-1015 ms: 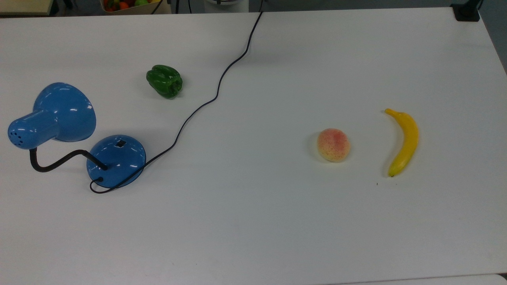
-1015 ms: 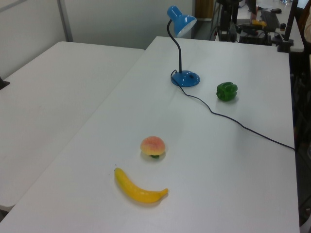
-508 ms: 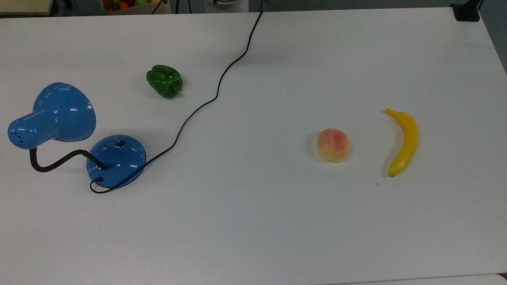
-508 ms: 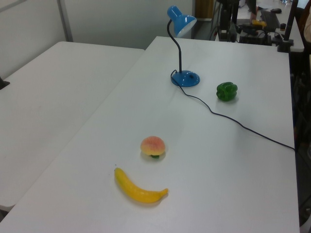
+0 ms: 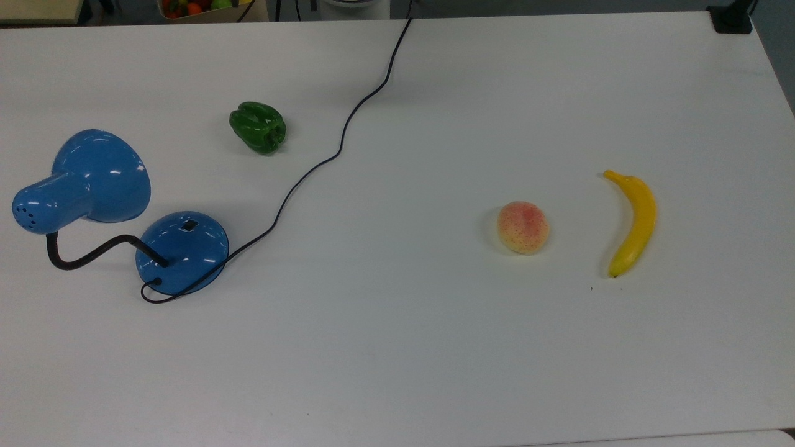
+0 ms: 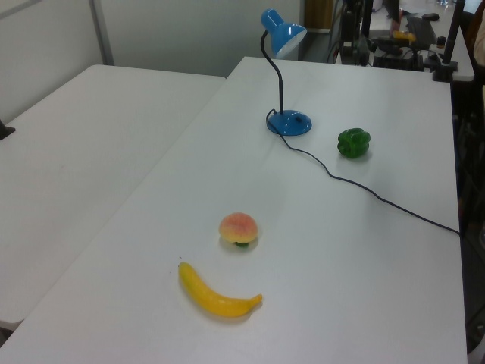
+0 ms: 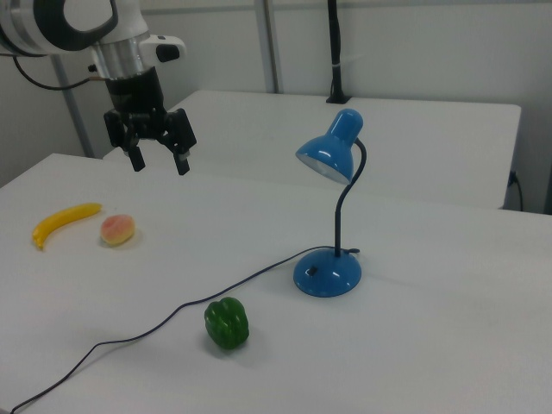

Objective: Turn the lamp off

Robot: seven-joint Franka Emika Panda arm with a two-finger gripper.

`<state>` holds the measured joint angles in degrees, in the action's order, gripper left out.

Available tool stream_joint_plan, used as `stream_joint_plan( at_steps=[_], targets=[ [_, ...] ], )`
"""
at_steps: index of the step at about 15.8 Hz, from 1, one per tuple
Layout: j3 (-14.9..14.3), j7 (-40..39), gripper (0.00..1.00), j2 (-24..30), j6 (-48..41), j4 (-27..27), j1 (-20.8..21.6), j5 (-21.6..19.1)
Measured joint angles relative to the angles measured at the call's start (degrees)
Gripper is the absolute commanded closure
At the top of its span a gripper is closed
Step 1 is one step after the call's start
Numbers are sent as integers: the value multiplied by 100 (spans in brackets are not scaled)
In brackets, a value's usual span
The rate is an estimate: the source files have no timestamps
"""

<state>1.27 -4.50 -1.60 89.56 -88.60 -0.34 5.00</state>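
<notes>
Right view, nearest first: a green pepper (image 7: 227,323) lies on the white table (image 7: 414,345) at about 6 o'clock, with the lamp's black cord (image 7: 164,323) curving past it toward 7 o'clock. Beyond it, at roughly 4 o'clock from the picture's middle, stands the lamp (image 7: 332,207), upright on its round blue base (image 7: 328,274), its black bendy neck rising to the blue shade (image 7: 329,155), which tips down toward the right view's left. A small dark switch (image 7: 313,272) sits on the base's near side. Farther back at 9 o'clock lie a peach (image 7: 117,229) and, just left of it, a banana (image 7: 64,222), apart from each other. Above them at 10 o'clock hangs the gripper (image 7: 158,159), well apart from the lamp, its two black fingers (image 7: 182,157) spread wide with nothing between them. Top view puts the lamp at 9 o'clock, the pepper (image 5: 258,128) at 10 o'clock, and the peach (image 5: 523,227) and banana (image 5: 632,223) at 3 o'clock.
</notes>
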Motion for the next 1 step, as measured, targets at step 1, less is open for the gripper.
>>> stream_joint_plan(
  at_steps=[1],
  targets=[
    [42, 0, 0, -14, 0, 12, -44, 0]
  ],
)
